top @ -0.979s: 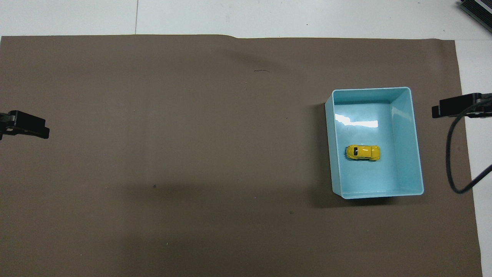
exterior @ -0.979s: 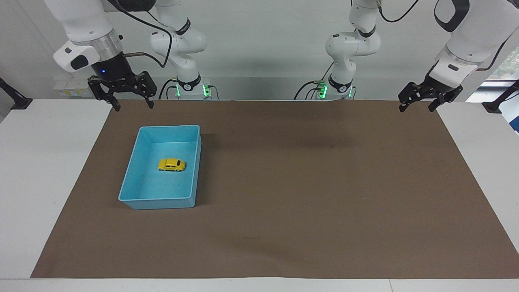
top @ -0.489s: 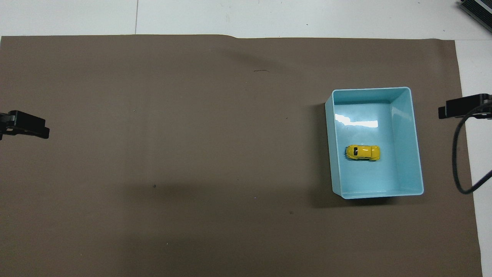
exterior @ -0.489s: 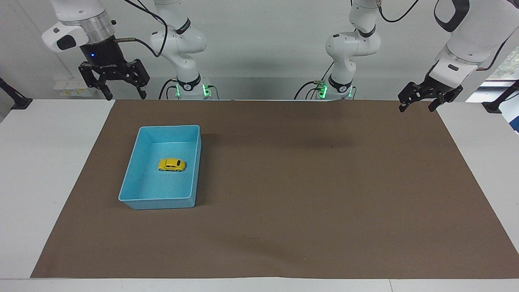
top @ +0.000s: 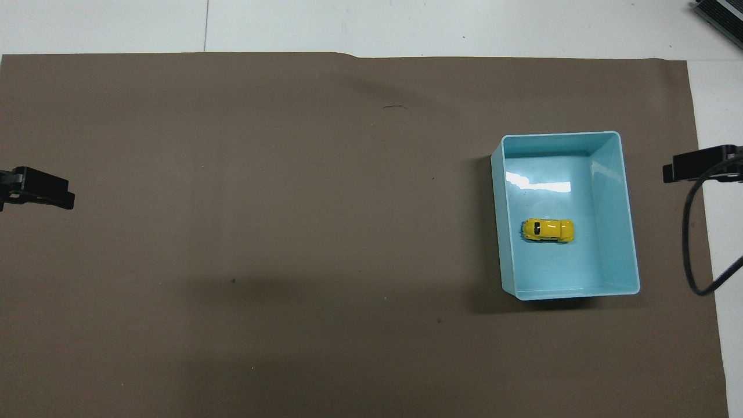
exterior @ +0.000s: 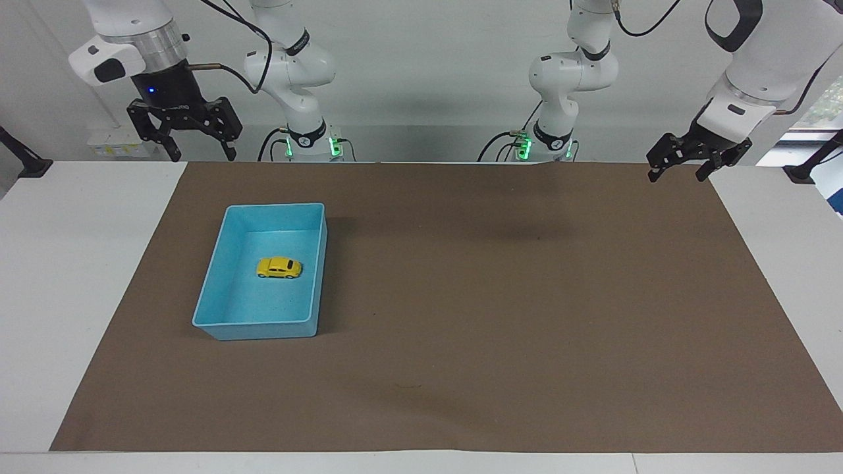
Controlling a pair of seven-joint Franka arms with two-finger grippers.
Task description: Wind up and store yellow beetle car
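Observation:
The yellow beetle car (exterior: 279,267) (top: 548,230) rests on its wheels on the floor of a light blue bin (exterior: 209,295) (top: 629,232) at the right arm's end of the table. My right gripper (exterior: 201,157) hangs open and empty, high over the mat's edge at the right arm's end, well clear of the bin. Only one of its fingertips (top: 696,165) shows in the overhead view. My left gripper (exterior: 676,176) waits open and empty, raised over the mat's edge at the left arm's end, and one of its fingertips (top: 43,188) shows in the overhead view.
A brown mat (exterior: 500,316) (top: 261,232) covers most of the white table (exterior: 79,263). A black cable (top: 691,238) loops from the right arm beside the bin. A dark object's corner (top: 722,14) sits at the table's far corner on the right arm's side.
My right gripper has drawn away from the bin toward the table's outer end, then nearly stopped. The car, the bin and the left gripper have stayed put.

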